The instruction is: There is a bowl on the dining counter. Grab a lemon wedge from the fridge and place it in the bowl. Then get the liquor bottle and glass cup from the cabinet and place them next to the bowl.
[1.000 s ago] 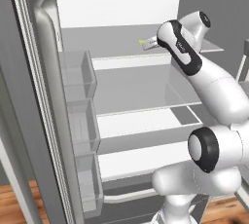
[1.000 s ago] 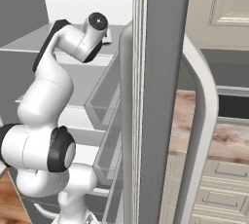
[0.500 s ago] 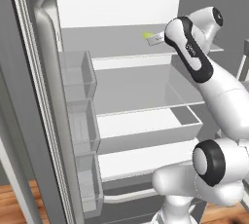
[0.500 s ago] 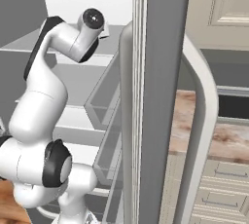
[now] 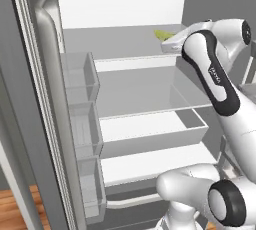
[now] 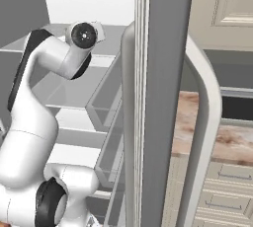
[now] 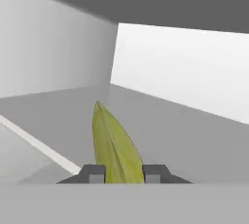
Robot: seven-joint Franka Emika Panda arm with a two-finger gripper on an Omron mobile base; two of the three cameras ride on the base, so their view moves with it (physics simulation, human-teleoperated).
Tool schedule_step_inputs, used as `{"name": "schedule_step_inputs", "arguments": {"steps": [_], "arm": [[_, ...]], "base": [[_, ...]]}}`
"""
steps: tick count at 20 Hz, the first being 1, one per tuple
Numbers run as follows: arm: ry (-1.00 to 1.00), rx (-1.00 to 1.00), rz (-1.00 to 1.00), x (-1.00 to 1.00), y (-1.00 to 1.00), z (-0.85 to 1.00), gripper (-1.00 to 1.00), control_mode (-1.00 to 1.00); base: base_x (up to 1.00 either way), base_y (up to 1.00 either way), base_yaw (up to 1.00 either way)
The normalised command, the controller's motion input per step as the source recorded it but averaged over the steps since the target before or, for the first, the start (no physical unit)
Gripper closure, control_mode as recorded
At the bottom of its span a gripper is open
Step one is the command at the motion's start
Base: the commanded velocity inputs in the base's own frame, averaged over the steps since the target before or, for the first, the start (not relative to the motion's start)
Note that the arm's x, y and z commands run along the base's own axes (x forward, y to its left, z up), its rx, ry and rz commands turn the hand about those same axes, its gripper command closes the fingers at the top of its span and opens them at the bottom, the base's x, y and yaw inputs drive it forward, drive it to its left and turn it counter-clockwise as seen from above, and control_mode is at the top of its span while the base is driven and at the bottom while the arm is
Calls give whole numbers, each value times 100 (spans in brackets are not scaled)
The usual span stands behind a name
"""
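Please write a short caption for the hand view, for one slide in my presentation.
Pincer closed on the lemon wedge, above a grey shelf of the fridge.

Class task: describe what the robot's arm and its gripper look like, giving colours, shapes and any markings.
The arm is made of glossy white rounded segments with black joint sections and round black end caps. Small grey lettering runs along one black section. The gripper ends in two small, dark, blocky fingertips.

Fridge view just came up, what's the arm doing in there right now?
The arm is reaching into the open fridge at the upper shelf. In the hand view the gripper has its fingertips on either side of the lemon wedge, closed on it. The bowl step is not yet done.
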Motion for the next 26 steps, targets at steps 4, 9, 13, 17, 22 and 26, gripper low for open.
{"name": "schedule_step_inputs", "arguments": {"steps": [4, 9, 13, 17, 22, 26], "arm": [[-15, 0, -5, -98, 19, 19, 100, -100], [-7, 0, -6, -100, 16, 30, 100, -100], [0, 0, -3, -100, -1, 49, 100, -100], [0, 0, -2, -99, -10, 40, 100, -100], [0, 0, -1, -100, -30, 15, 100, -100], [-6, 0, -2, -100, -52, 0, 100, -100]], "base": [[0, 0, 0], [0, 0, 0], [0, 0, 0], [0, 0, 0], [0, 0, 0], [0, 0, 0]]}}
